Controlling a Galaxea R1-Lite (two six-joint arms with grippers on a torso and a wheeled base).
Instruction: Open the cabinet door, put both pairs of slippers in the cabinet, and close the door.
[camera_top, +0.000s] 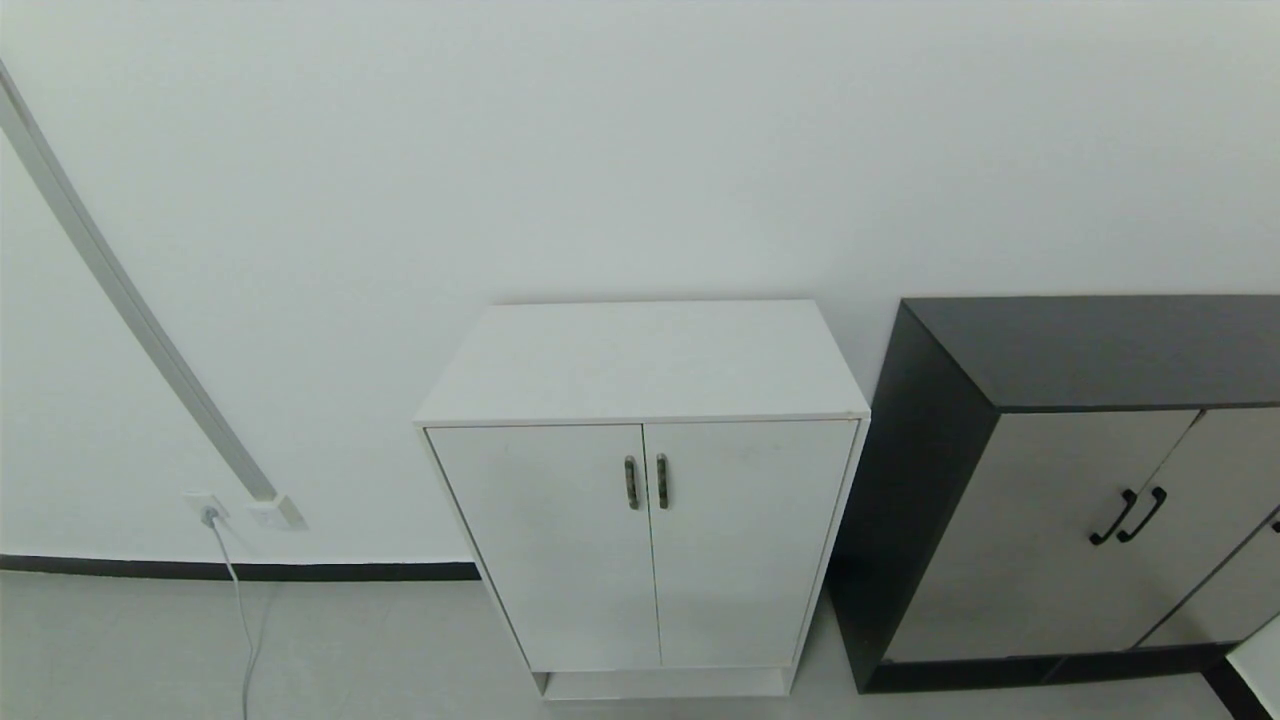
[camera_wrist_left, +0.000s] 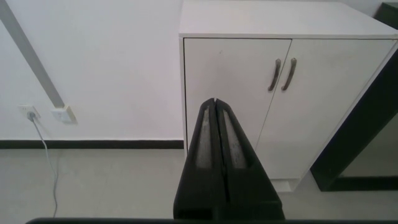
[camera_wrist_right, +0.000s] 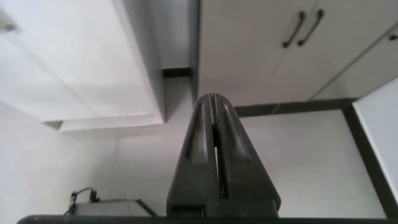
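Head view: the white cabinet (camera_top: 640, 370) stands on the floor against the wall with both doors shut. Its two handles (camera_top: 631, 482) sit side by side at the middle seam, and a dark cabinet (camera_top: 1050, 350) stands just beside it on the right. Facing the white cabinet, the left pincer (camera_wrist_left: 215, 102) has its fingers pressed together and holds nothing. So does the right pincer (camera_wrist_right: 214, 96) — closed, empty.
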